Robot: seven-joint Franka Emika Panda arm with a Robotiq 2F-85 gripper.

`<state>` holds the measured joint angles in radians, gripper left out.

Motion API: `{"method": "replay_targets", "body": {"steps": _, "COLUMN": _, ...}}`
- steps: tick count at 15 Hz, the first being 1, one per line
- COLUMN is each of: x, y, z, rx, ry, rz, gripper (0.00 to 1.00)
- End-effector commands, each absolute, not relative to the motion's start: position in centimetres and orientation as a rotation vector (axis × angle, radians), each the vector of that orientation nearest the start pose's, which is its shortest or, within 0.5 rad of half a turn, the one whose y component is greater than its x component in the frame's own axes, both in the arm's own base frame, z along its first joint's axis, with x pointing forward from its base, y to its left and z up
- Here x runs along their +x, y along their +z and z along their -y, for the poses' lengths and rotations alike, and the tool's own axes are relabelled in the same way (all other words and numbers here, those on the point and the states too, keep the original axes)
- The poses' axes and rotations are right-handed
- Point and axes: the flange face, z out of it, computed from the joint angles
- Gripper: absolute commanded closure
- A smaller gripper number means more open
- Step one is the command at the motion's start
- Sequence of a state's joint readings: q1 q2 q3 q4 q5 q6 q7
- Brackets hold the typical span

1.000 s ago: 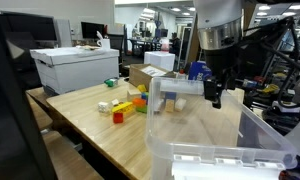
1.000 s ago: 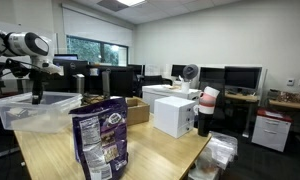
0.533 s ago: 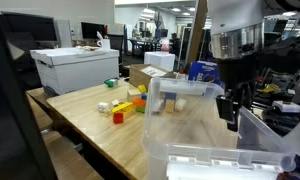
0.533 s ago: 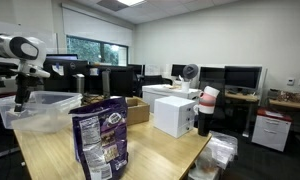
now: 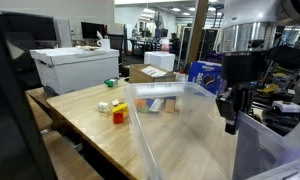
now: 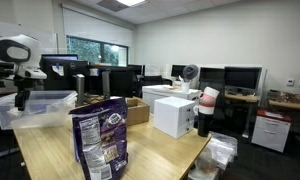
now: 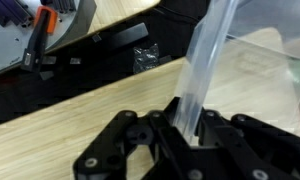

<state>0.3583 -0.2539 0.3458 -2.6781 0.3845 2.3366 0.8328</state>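
My jaws are pinched narrow on the thin wall of the clear bin (image 7: pixel 206 58). In the wrist view I, the gripper (image 7: pixel 186 126), sit at 6 o'clock w/ the wall coming up out of the fingers (image 7: pixel 162 128) toward 1 o'clock. The light wood table (image 7: pixel 50 140) is at 8 o'clock of me, and an orange-handled tool (image 7: pixel 45 24) lies up at 11 o'clock on dark stuff off the table edge. In an exterior view the gripper (image 5: pixel 230 112) hangs vertical at the bin's 3 o'clock side, and the clear bin (image 5: pixel 180 125) spreads from me toward 9 o'clock over the table (image 5: pixel 85 125), looking tilted. Can't tell if its base is clear of the wood. Some small items show thru its far wall at 11 o'clock. The coloured blocks (image 5: pixel 119 108) sit near the bin at its 9 o'clock, apart from it. The white box (image 5: pixel 75 68) is well beyond at 10 o'clock, and a blue bag (image 5: pixel 203 72) is at my 11 o'clock. In an exterior view the gripper (image 6: pixel 20 100) grips the bin's 9 o'clock edge. There the clear bin (image 6: pixel 48 106) has the snack bag (image 6: pixel 100 140) standing upright at its 4 o'clock, nearer the camera.
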Motion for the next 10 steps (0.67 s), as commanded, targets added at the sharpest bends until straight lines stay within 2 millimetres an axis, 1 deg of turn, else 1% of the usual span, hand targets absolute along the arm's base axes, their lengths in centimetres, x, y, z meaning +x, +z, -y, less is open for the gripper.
{"method": "replay_targets", "body": {"steps": 1, "x": 29.5, "y": 30.8, "z": -24.5, "rx": -3.021, "ry": 0.226, "rz": -0.606, "gripper": 1.0}}
{"method": "replay_targets", "body": {"steps": 5, "x": 30.4, "y": 31.1, "z": -23.5, "rx": -3.087, "ry": 0.168, "rz": -0.557, "gripper": 0.98}}
{"method": "replay_targets", "body": {"steps": 8, "x": 32.0, "y": 31.5, "z": -22.5, "rx": -3.14, "ry": 0.118, "rz": -0.508, "gripper": 0.98}}
{"method": "replay_targets", "body": {"steps": 10, "x": 33.4, "y": 31.7, "z": -22.1, "rx": -3.15, "ry": 0.111, "rz": -0.419, "gripper": 0.98}}
